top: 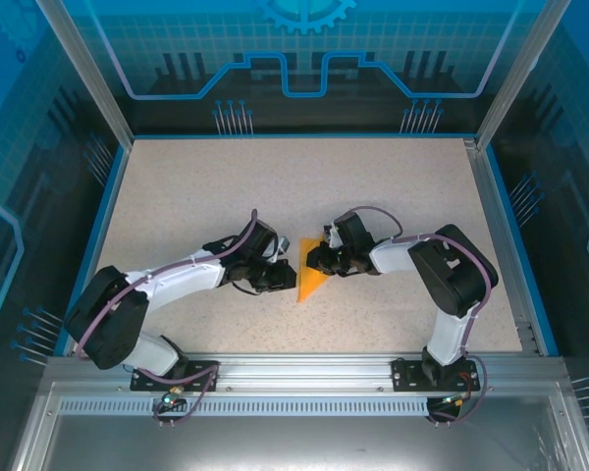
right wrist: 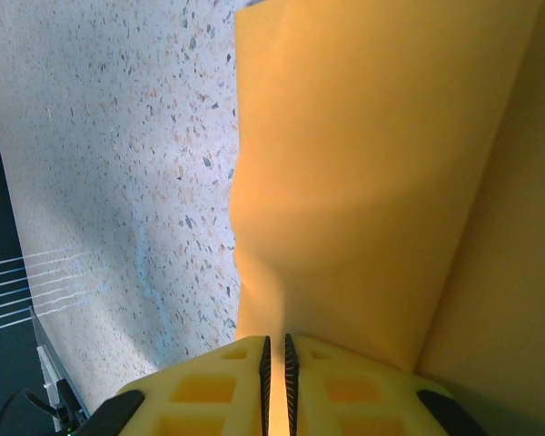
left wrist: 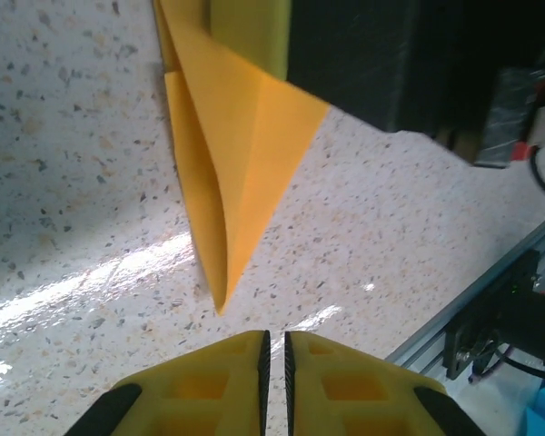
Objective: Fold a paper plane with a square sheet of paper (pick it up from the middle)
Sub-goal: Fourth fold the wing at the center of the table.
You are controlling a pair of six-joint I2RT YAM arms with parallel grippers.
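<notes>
Top external, orange paper (top: 311, 283): a folded, pointed wedge on the speckled table (top: 206, 186), near its middle and slightly towards the near edge, its tip pointing at the arm bases.
Left wrist, orange paper (left wrist: 236, 163): layered flaps with a long crease narrowing to a sharp tip; one flap stands a little off the surface.
Right wrist, orange paper (right wrist: 363, 182): a broad, gently bowed panel running right up to the fingertips, with a darker layer beside it on the right.
Right gripper (top: 314, 261): at the wide far end of the wedge; in its own camera (right wrist: 274, 350) the yellow fingers (right wrist: 345, 381) stand close together with a narrow slit, not clamped on the paper.
Left gripper (top: 290, 279): just beside the paper's left edge; in its own camera (left wrist: 274, 350) the fingers (left wrist: 209, 381) stand together with a hairline slit and nothing between them, short of the paper's tip and not touching it.
Right arm body (left wrist: 391, 64): a dark mass over the wide end of the paper.
Table surround: blue rim (top: 111, 196) on the sides, aluminium rail (top: 304, 368) along the near edge carrying both arm bases.
Enclosure: clear blue-printed panels around the table.
</notes>
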